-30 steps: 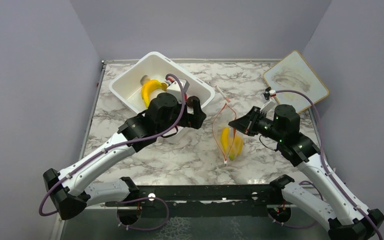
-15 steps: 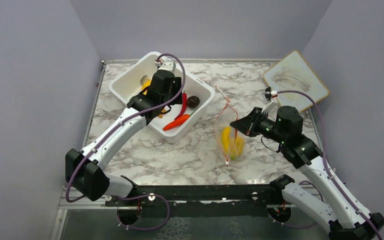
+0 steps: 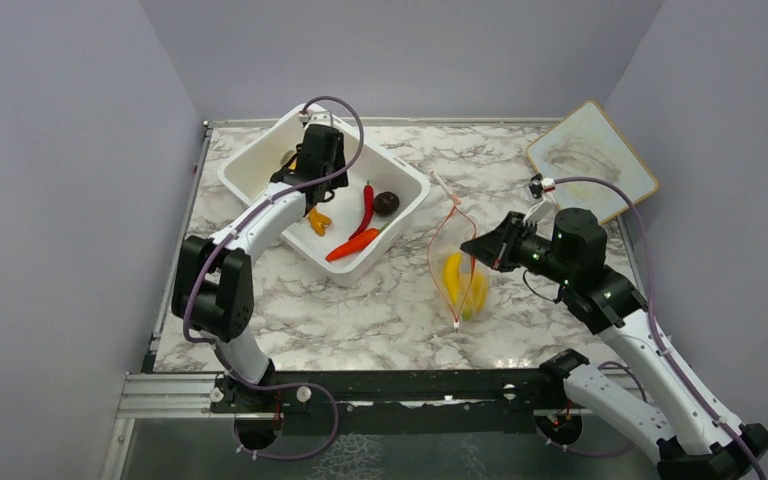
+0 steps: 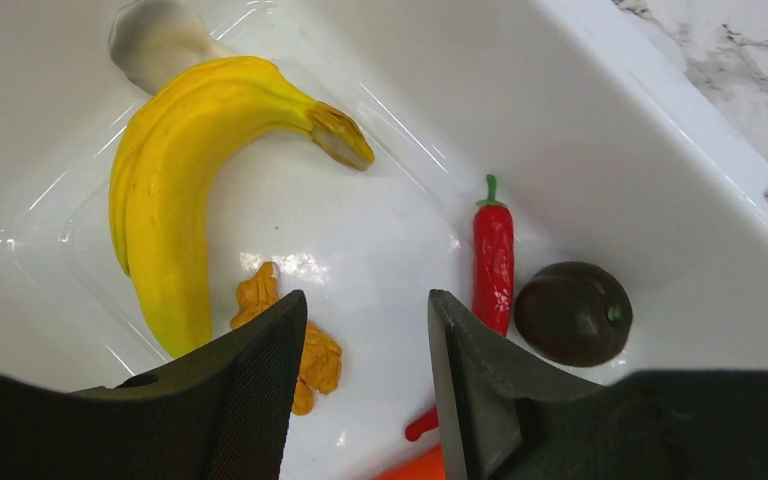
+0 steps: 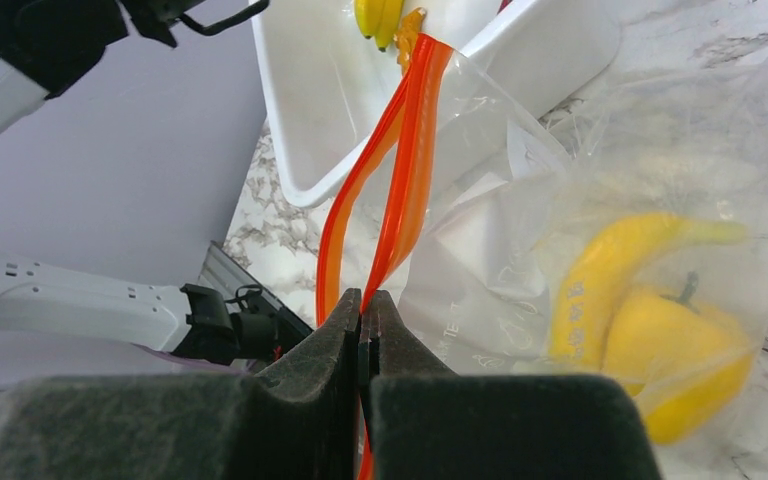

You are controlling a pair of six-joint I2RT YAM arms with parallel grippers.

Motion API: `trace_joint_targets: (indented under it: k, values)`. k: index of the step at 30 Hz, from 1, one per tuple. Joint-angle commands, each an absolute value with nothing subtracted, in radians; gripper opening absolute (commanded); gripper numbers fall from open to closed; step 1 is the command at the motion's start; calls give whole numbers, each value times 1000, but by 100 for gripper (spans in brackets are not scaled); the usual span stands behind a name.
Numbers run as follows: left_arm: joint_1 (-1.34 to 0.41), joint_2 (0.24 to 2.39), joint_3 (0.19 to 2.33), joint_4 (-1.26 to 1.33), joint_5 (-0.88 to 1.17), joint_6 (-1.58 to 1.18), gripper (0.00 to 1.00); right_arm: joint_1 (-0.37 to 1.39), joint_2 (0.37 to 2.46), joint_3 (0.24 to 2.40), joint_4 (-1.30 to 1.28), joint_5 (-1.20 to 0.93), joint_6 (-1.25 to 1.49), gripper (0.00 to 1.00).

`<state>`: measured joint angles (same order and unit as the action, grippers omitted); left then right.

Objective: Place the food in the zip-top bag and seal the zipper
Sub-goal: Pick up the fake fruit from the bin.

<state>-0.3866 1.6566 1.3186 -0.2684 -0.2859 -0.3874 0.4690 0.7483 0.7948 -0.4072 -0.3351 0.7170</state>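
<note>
In the left wrist view my left gripper hangs open inside the white tub, with nothing between its jaws. Below it lie a yellow banana, orange bits, a red chili, a dark brown fruit and the carrot. The clear zip-top bag lies on the marble right of the tub, with a banana and a yellow pepper inside. My right gripper is shut on the red-orange zipper, and the bag's mouth gapes.
A wood-framed whiteboard leans at the back right. A small white-and-red stick lies between tub and bag. A pale grey item sits in the tub's far corner. Grey walls close in three sides.
My left arm has swung from the tub's front edge back over its rear left, and its jaws have narrowed. The right gripper and the bag have stayed put.
</note>
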Motion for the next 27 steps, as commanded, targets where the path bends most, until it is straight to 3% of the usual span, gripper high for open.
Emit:
trace_joint_targets:
  k: [1,14,20,27]
  values:
    - [-341,1736,1358,-157,-295,-403,50,468,743,895,-470,-301,707,1]
    - [-275,1940,1513,-125,-294,-521,47,468,672,921,-555,-228,745,1]
    - [-268,2006,1555,-162,-312,-590,56,468,687,913,-537,-243,740,1]
    - [-265,2057,1562,-174,-334,-620,57,468,690,942,-562,-195,697,1]
